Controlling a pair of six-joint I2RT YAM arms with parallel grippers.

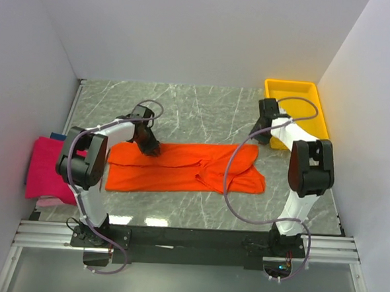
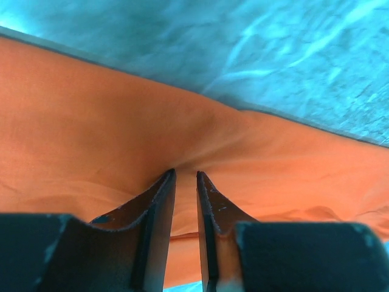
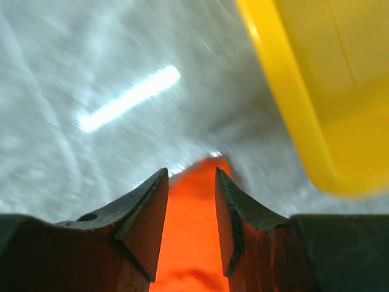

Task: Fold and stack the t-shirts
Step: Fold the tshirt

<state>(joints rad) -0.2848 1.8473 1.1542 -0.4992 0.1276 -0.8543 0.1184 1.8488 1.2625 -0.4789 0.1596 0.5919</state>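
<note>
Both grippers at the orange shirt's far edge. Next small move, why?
Probably close both on that edge: left gripper and right gripper each seem open at the orange t-shirt, which lies spread out.

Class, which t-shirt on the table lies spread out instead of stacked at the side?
The orange t-shirt, stretched out across the middle of the table. The magenta t-shirt sits folded at the left edge.

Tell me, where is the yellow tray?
In the top view, the yellow tray sits at the far right corner of the table, beside the right wall, just beyond the right end of the orange t-shirt.
</note>
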